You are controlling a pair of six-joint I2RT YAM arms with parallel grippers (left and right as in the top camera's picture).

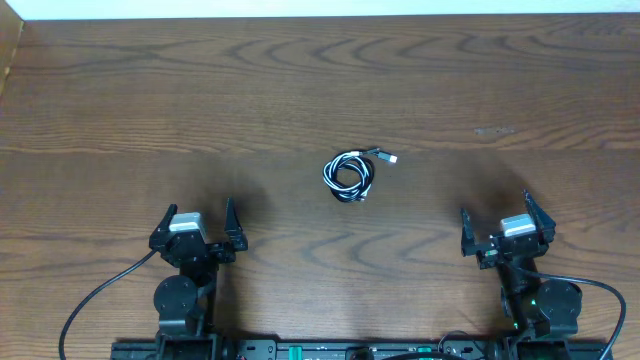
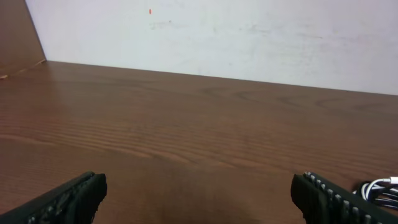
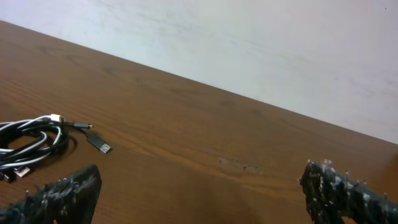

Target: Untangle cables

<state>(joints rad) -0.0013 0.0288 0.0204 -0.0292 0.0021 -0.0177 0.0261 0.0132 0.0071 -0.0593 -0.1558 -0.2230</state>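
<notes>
The left gripper and right gripper are standing wide open, empty. The cables are lying ahead between them. They look light and floppy, so pinching the loose plug end looks best.

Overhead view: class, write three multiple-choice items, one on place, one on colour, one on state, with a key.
1. Where does the cable bundle lie?
A. near the middle of the table
B. at its left edge
C. at its near edge

2. What colours are its cords?
A. red and blue
B. black and white
C. all yellow

3. How do the left end effector and right end effector stand?
A. both shut
B. one shut on a cord
C. both open, empty

Key: 1 A, it lies centrally; 2 B, black and white strands coil together; 3 C, jaws spread, nothing between.
</notes>
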